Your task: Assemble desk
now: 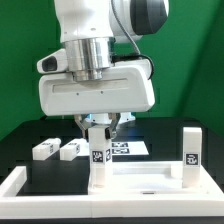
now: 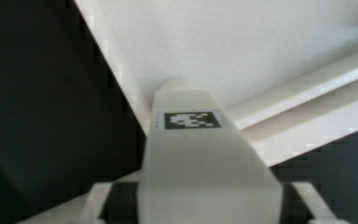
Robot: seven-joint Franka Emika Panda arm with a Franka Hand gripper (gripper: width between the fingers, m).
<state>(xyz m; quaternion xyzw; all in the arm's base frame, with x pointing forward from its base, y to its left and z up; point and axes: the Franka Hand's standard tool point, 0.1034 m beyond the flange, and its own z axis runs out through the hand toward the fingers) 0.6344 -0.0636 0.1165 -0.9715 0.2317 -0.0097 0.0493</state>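
Claw (image 1: 98, 127) clamped on the upper end of an upright leg (image 1: 97, 155), whose lower end reaches the desk slab (image 1: 140, 177) directly beneath the claw. The held leg is a small white block bearing a black-and-white square marker (image 2: 194, 120). It appears light, rigid and smooth, so take hold on opposite flat faces near the top. A second leg (image 1: 190, 145) stands well apart from the claw. A loose leg (image 1: 45, 150) and its neighbour (image 1: 70, 149) lie on the tabletop (image 1: 25, 135) to the other side.
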